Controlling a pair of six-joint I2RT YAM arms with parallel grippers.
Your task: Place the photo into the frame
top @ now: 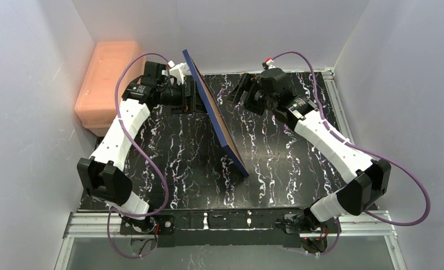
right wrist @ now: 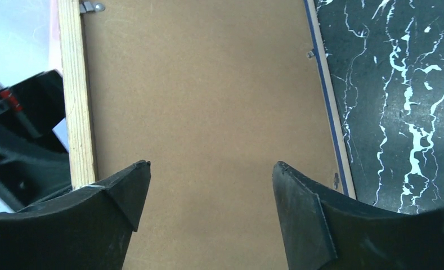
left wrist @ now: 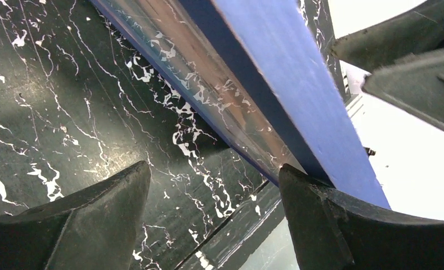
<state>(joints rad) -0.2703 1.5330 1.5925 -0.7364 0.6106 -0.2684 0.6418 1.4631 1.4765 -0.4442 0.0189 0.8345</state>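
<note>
The frame [top: 215,119] stands on its long edge across the middle of the black table, leaning over, its navy border facing left and its brown back facing right. My left gripper [top: 192,99] is open at the frame's far end on the blue side. In the left wrist view one fingertip [left wrist: 292,180] rests against the navy border of the frame [left wrist: 298,84], beside the shiny glazing [left wrist: 208,84]. My right gripper [top: 237,93] is open and empty, facing the brown backing board [right wrist: 208,101] between the frame's wood edges [right wrist: 76,101]. The photo is hidden.
A pale orange plastic box [top: 110,79] sits at the back left, behind my left arm. White walls close in the black marbled table [top: 180,163] on three sides. Small metal clips [right wrist: 93,7] sit on the frame's back edge.
</note>
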